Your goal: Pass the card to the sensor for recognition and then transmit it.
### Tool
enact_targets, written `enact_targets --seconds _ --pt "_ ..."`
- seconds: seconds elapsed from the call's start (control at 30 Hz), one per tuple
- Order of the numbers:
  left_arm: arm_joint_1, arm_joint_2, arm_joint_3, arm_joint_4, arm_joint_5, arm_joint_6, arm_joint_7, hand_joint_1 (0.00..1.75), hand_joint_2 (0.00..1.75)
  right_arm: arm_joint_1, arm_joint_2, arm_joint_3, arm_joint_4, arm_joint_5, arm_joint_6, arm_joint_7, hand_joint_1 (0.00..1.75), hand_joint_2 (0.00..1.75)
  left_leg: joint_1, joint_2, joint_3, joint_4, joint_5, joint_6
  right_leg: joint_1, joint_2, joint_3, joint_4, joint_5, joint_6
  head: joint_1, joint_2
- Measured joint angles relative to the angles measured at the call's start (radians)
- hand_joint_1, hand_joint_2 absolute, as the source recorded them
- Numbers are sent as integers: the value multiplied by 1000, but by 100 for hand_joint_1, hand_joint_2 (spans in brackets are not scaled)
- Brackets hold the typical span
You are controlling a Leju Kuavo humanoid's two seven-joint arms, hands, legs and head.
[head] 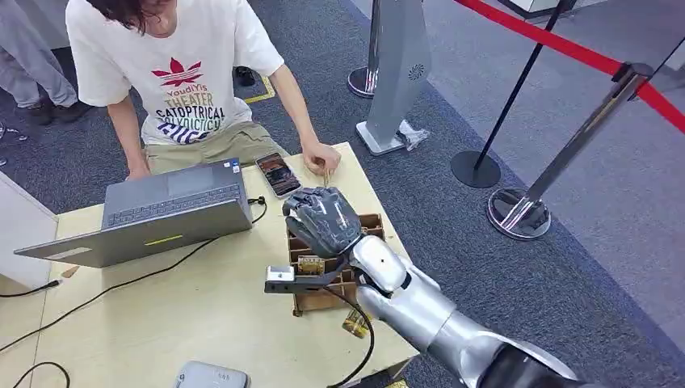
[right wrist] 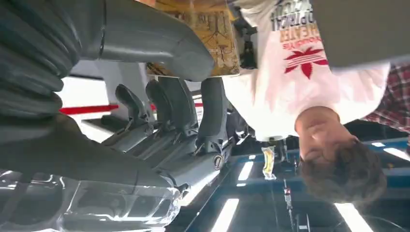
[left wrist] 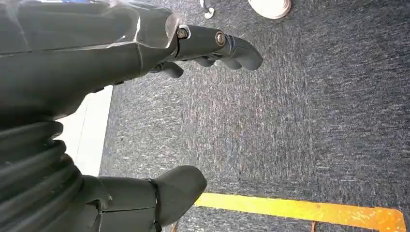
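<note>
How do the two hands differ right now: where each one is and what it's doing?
The right hand is raised over the wooden tray on the table; the left hand hangs over dark carpet. The left hand is open wide, its fingers more extended; the right hand's fingers are partly curled. The left holds nothing visible; the right holds a yellowish card.

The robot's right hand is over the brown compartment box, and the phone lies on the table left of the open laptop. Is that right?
Not quite. The head view shows the phone to the right of the laptop, near the person's hand. The right hand is indeed above the brown box.
</note>
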Motion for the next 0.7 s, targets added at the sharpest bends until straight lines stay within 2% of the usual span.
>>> enact_targets --seconds 0.07,0.17,0.33,0.57,0.6,0.7 --pt "0 0 0 0 -5 -1 0 0 175 -16 0 0 -16 -41 26 -13 148 175 0 0 0 0 0 0 0 0 0 0 0 0 0 0" --pt "-1 0 0 0 -11 -2 0 0 175 -41 0 -1 -45 -96 66 -25 155 175 0 0 0 0 0 0 0 0 0 0 0 0 0 0" --pt "-10 0 0 0 -29 -13 4 0 175 -73 0 -12 -107 -175 111 -43 154 175 0 0 0 0 0 0 0 0 0 0 0 0 0 0" --pt "-29 -5 -8 0 -53 -19 22 0 175 -123 3 -26 -144 -221 121 -63 155 175 0 0 0 0 0 0 0 0 0 0 0 0 0 0" --pt "-32 -5 -10 0 -56 -19 22 0 175 -132 7 -26 -144 -224 121 -65 161 175 0 0 0 0 0 0 0 0 0 0 0 0 0 0" --pt "-41 -6 -13 0 -63 -19 26 0 175 -165 28 -24 -140 -231 123 -71 161 175 0 0 0 0 0 -1 0 0 0 1 0 0 0 0"
